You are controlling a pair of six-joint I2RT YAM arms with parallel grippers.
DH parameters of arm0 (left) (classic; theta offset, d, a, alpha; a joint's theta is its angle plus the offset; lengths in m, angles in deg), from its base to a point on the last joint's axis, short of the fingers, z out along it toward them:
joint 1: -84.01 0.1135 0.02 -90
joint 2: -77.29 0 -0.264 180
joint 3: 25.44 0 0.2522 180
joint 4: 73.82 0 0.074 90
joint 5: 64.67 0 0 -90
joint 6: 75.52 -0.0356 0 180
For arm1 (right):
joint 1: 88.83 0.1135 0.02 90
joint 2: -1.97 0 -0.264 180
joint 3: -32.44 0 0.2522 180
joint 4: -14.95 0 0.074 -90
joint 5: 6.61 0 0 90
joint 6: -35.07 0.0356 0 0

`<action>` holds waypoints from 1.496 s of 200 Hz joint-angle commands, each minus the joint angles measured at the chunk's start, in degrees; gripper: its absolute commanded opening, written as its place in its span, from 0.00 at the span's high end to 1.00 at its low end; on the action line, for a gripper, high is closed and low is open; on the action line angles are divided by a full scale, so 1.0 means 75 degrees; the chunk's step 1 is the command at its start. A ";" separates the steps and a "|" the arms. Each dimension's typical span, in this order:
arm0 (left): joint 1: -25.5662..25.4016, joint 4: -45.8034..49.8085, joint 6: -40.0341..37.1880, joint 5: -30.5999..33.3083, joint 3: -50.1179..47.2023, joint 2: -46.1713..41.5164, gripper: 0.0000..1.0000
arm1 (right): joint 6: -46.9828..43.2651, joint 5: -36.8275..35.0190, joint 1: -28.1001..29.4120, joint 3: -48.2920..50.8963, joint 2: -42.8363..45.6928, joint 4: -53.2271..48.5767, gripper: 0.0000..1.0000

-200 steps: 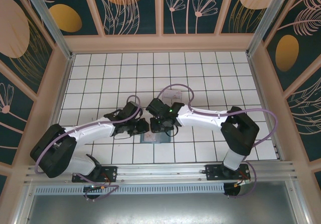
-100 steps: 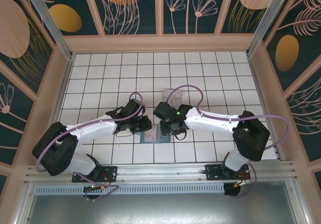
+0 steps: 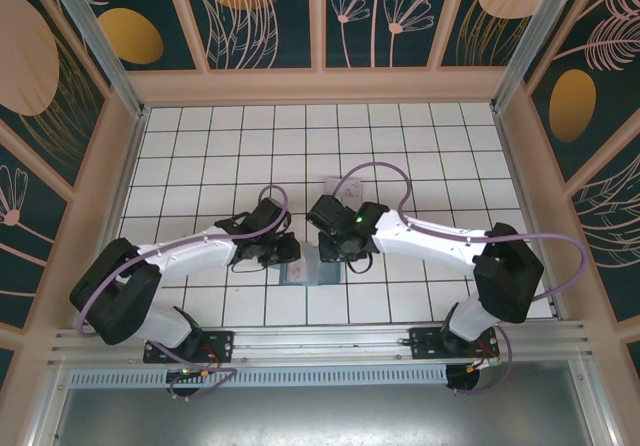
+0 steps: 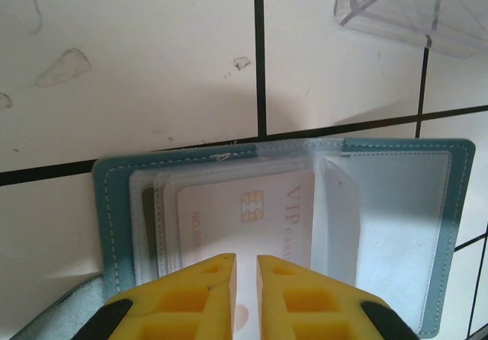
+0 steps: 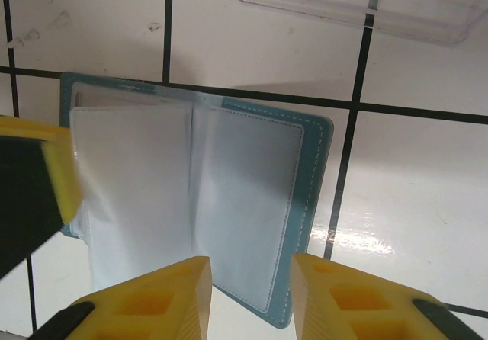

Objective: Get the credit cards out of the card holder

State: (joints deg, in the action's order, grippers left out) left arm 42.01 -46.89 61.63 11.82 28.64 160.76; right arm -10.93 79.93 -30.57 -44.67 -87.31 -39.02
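Note:
The teal card holder (image 4: 107, 203) lies open on the white tiles, its clear sleeves fanned out. A pale credit card (image 4: 229, 218) with a chip sits in the top sleeve, and a dark card edge (image 4: 149, 226) shows behind the sleeves on the left. My left gripper (image 4: 245, 267) has its yellow fingers almost together over the pale card's near edge, which lies flat under them. My right gripper (image 5: 252, 294) stands open above the near edge of the holder's right half (image 5: 313, 172), with nothing between the fingers. From above, both grippers (image 3: 285, 256) (image 3: 335, 256) meet over the holder (image 3: 305, 273).
A clear plastic tray (image 3: 340, 188) stands one tile beyond the holder, also at the top of both wrist views (image 4: 412, 8) (image 5: 358, 1). A yellow finger of the left gripper (image 5: 53, 172) edges into the right wrist view. Bare tiles lie all round.
My right gripper has shifted a little to the right over the holder and its jaws have spread wider. My left gripper has crept slightly closer to the holder and stays closed.

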 commanded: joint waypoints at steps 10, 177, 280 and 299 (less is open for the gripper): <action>-0.0400 -0.0200 -0.0215 -0.0457 0.0553 0.0384 0.82 | 0.0144 -0.0022 -0.0224 0.0143 0.0375 0.0238 0.66; -0.1222 -0.0760 0.0024 -0.0142 0.1749 0.2523 0.83 | 0.0418 0.0641 -0.1130 0.1398 0.1890 0.1057 0.67; -0.0996 -0.0082 -0.0053 0.0915 0.1349 0.0958 0.82 | 0.0576 0.1545 -0.1152 0.1543 0.1517 0.2102 0.67; -0.0829 -0.0045 -0.0053 0.0952 0.1062 0.0680 0.83 | 0.0542 0.1695 -0.1158 0.1547 0.1325 0.2221 0.67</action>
State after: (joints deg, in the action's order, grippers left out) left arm 34.34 -49.32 61.26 17.13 39.24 168.93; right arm -7.60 90.62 -38.98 -34.05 -75.37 -24.77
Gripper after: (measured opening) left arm 0.175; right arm 0.328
